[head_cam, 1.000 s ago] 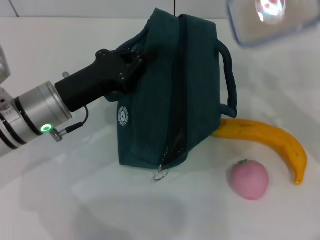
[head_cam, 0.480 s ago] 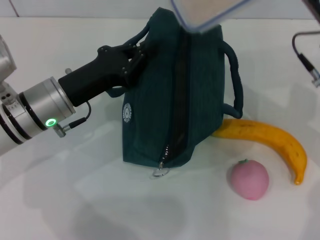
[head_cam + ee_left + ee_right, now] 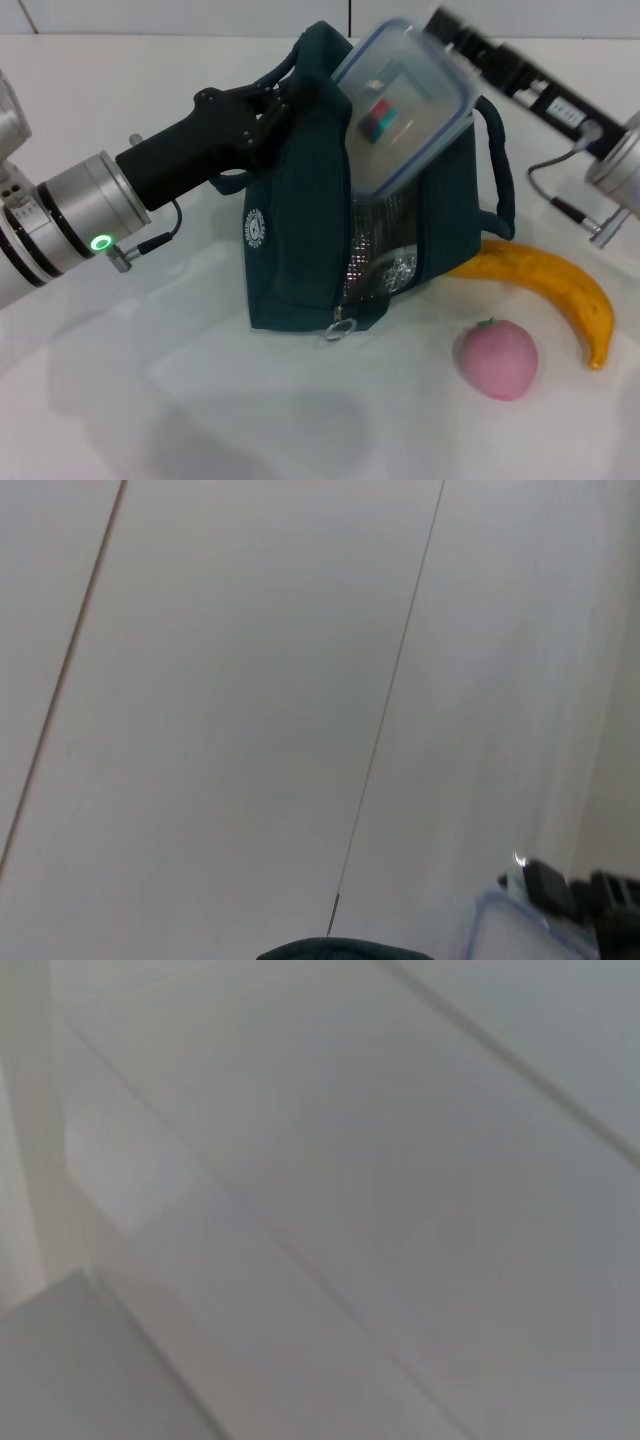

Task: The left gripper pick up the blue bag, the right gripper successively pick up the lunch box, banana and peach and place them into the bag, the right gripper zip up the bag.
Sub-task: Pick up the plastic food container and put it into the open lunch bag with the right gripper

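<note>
While the left hand (image 3: 270, 115) grips the bag (image 3: 300, 240) by its top edge on the bench (image 3: 150, 400), the right hand (image 3: 450, 40) holds the lunch box (image 3: 400, 115) tilted, lower end inside the open bag. Banana (image 3: 545, 280) and peach (image 3: 497, 360) lie right of the bag.

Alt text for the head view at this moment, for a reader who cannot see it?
The right gripper lowers the lunch box, tilted, into the open mouth of the blue bag, which the left gripper holds up by its top edge. The banana and the peach lie on the white table beside the bag.
</note>
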Tool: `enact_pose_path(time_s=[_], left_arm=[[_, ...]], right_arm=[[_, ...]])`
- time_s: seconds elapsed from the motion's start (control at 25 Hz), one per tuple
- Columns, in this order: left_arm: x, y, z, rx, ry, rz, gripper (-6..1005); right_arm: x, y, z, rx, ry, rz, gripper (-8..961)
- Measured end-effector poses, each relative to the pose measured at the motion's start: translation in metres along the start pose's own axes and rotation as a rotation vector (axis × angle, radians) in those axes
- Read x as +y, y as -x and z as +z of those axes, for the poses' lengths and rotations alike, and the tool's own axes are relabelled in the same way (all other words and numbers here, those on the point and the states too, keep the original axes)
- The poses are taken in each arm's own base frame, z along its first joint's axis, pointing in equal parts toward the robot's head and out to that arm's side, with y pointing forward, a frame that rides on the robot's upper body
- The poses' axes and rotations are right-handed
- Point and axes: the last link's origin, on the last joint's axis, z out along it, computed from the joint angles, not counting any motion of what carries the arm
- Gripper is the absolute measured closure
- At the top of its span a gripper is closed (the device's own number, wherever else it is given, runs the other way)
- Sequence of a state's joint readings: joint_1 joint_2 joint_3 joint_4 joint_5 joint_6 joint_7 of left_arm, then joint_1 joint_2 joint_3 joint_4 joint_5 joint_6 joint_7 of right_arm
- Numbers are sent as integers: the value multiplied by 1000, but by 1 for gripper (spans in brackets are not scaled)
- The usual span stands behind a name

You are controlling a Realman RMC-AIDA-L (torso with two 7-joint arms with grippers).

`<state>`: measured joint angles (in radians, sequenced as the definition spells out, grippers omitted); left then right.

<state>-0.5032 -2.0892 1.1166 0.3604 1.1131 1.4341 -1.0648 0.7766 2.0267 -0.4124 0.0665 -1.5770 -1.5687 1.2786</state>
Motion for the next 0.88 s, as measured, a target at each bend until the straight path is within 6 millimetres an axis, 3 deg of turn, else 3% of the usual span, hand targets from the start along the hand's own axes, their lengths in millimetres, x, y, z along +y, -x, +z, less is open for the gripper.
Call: enact_pose_path(time_s=[0.24, 0.6, 0.76, 0.88], left_arm=[[0, 0, 0, 0, 2, 0, 963], [0, 1, -2, -1, -4, 2, 963], [0, 1, -2, -2, -4, 11, 963], [0, 2, -4, -4, -8, 11, 963]], right_arm=[[1, -11, 1, 84, 12, 3, 846], [1, -5, -12, 104, 31, -59, 842], [13, 13, -28, 112, 135, -150, 661], [16, 35, -56, 172, 147, -229, 537]])
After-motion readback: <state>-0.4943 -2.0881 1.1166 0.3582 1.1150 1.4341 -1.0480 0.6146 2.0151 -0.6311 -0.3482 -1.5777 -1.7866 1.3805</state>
